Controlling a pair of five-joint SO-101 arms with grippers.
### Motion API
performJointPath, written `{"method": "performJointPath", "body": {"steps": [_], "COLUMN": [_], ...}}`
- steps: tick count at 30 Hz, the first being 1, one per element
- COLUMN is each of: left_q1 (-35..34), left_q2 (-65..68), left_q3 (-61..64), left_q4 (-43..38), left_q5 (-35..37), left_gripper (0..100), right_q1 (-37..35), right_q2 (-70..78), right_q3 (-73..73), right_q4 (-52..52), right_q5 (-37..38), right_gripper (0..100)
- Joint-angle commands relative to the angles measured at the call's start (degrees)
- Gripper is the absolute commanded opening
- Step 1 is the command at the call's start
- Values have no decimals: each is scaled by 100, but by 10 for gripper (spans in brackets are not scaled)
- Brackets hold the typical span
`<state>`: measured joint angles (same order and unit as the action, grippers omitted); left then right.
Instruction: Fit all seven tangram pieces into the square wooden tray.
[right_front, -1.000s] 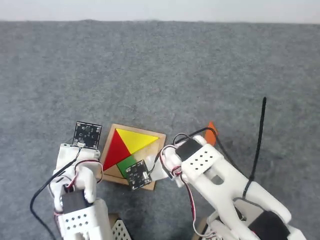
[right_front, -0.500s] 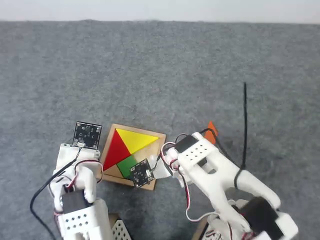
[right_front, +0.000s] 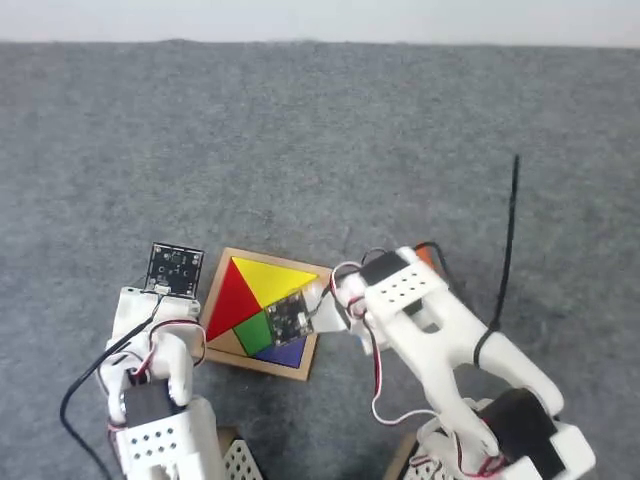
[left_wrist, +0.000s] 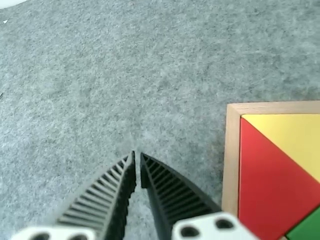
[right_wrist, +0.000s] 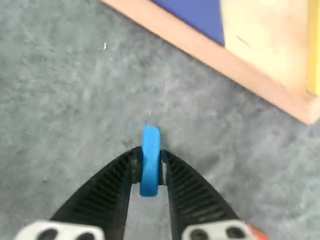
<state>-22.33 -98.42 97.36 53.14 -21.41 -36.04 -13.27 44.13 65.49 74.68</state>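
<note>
The right pincer (right_wrist: 150, 152) is clamping a blue piece (right_wrist: 150, 170) on edge just outside the wooden tray (right_front: 255, 366), near the desk's (right_front: 400, 130) near edge. The left pincer (left_wrist: 137, 156), fingers together, is hovering beside the tray's opposite side.
</note>
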Motion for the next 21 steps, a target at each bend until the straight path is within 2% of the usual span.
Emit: {"method": "performJointPath", "body": {"steps": [1, 6, 13, 21], "left_q1": [44, 44, 44, 18], "left_q2": [-97, -97, -97, -105], "left_q3": [-57, -57, -57, -57], "left_q4": [9, 9, 9, -18], "left_q5": [-53, -53, -53, -53], "left_gripper": [15, 15, 15, 15], "right_q1": [48, -295, -1640, -1807], "right_q2": [-22, 40, 743, 2589], "right_q3": [-730, -1732, -2400, -3305], "right_q4": [497, 1015, 831, 637], "right_q5": [-62, 97, 97, 105], "right_gripper": [6, 6, 6, 6]}}
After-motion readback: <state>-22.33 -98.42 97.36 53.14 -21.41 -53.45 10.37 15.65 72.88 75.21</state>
